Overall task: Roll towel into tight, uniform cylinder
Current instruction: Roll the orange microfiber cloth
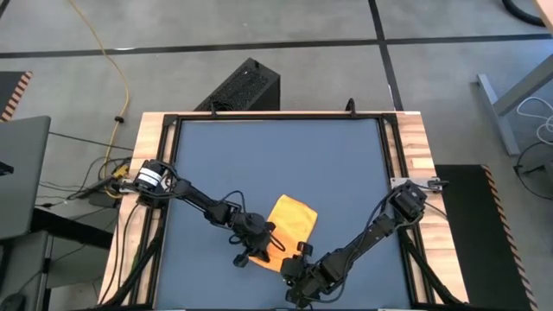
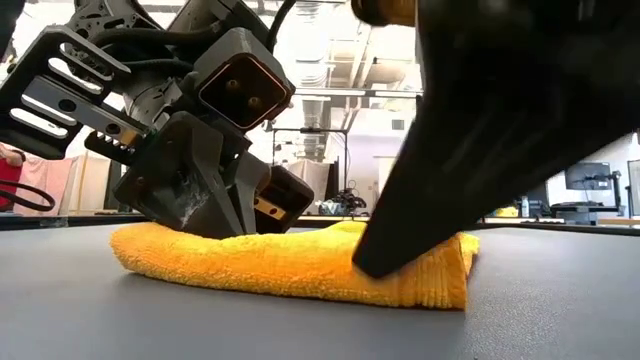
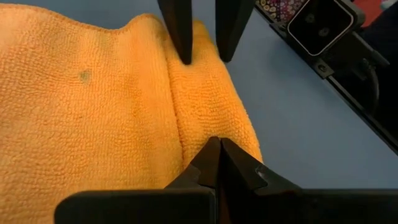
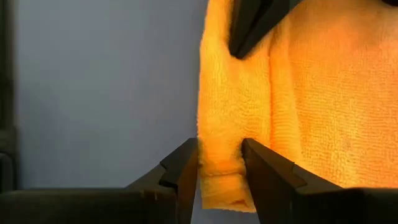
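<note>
The yellow towel (image 1: 294,218) lies on the dark blue tabletop, near the front edge. One short edge is turned over into a thick fold (image 3: 205,106); the rest lies flat (image 3: 87,118). My left gripper (image 1: 262,241) is shut, its tips (image 3: 219,144) on that fold. My right gripper (image 1: 296,257) stands at the fold's other end (image 4: 219,165), closing on it. In the low view the towel (image 2: 270,265) is a low mound, with the left gripper (image 2: 215,205) at its left and a right finger (image 2: 380,262) at its right. My left gripper presses its shut fingertips on the crest of the towel's turned-over fold (image 3: 208,127), slanting down from the table's left. The fold lies on the table under them. My right gripper closes on the fold near its end (image 4: 221,143) with its two fingers, one finger on each side, slanting down from the table's right side. The end (image 4: 222,194) lies on the table.
Bare blue tabletop (image 1: 276,155) stretches behind and beside the towel. The table's wooden rim and black frame (image 1: 393,147) run around it. A black box (image 1: 242,86) stands on the floor beyond the far edge.
</note>
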Action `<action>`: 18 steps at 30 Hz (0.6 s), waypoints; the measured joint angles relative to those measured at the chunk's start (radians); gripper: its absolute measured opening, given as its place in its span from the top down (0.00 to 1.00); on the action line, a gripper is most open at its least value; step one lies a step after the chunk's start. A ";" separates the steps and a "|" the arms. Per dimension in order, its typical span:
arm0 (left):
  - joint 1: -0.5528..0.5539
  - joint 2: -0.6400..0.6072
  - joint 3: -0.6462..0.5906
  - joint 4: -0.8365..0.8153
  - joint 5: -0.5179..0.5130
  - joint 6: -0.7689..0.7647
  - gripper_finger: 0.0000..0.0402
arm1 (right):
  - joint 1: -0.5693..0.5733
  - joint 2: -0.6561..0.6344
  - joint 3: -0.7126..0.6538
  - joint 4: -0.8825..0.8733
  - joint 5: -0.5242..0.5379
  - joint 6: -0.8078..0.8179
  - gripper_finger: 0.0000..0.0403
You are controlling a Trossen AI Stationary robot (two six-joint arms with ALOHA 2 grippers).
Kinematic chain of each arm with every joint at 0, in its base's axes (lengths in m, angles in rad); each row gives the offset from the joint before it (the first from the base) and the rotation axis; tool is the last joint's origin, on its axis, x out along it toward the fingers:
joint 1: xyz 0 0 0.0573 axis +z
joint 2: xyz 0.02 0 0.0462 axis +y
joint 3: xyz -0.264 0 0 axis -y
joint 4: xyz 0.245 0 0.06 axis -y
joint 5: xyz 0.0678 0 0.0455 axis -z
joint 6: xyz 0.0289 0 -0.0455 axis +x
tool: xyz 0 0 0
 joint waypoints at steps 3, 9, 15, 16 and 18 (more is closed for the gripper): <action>0.003 -0.007 -0.001 -0.003 0.015 0.013 1.00 | 0.000 0.018 0.002 -0.004 0.000 -0.004 0.62; 0.003 -0.019 -0.003 -0.009 0.039 0.037 1.00 | 0.004 0.054 0.003 0.004 0.031 -0.013 0.64; 0.002 -0.064 -0.019 -0.003 0.047 0.060 1.00 | 0.017 0.067 0.003 -0.002 0.043 0.035 0.77; 0.002 -0.078 -0.026 -0.003 0.047 0.060 1.00 | 0.019 0.067 0.002 -0.002 0.040 0.059 0.80; 0.002 -0.111 -0.035 -0.009 0.050 0.056 1.00 | 0.025 0.067 0.002 0.007 0.043 0.103 0.86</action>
